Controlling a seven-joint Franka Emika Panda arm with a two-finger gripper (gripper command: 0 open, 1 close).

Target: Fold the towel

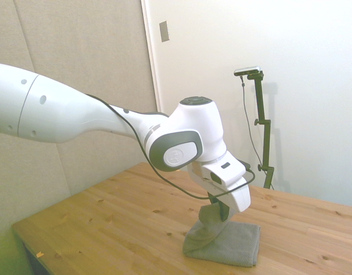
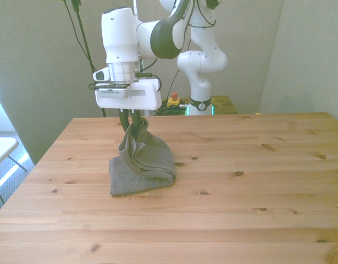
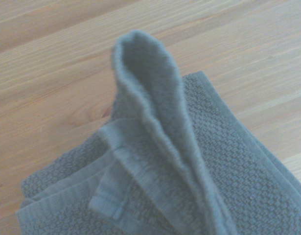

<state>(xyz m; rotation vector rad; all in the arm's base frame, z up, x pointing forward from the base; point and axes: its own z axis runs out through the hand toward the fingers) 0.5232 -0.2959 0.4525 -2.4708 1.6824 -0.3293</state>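
The grey towel (image 2: 142, 165) lies on the wooden table (image 2: 240, 187), left of centre in the front view. One edge of it is pulled up into a bunched fold, and the rest rests flat. My gripper (image 2: 132, 125) is shut on that raised edge, low over the cloth. From the side, the towel (image 1: 230, 243) spreads flat to the right of the lifted part, and my gripper (image 1: 217, 211) pinches the fold just above it. Close up in the wrist view, the towel (image 3: 204, 161) shows a raised looped fold over its layered hem.
The bare table (image 1: 107, 223) stretches wide around the towel on every side. My own white robot arm base (image 2: 201, 71) stands behind the table's far edge. The table's near corner (image 1: 21, 232) is at the side view's left.
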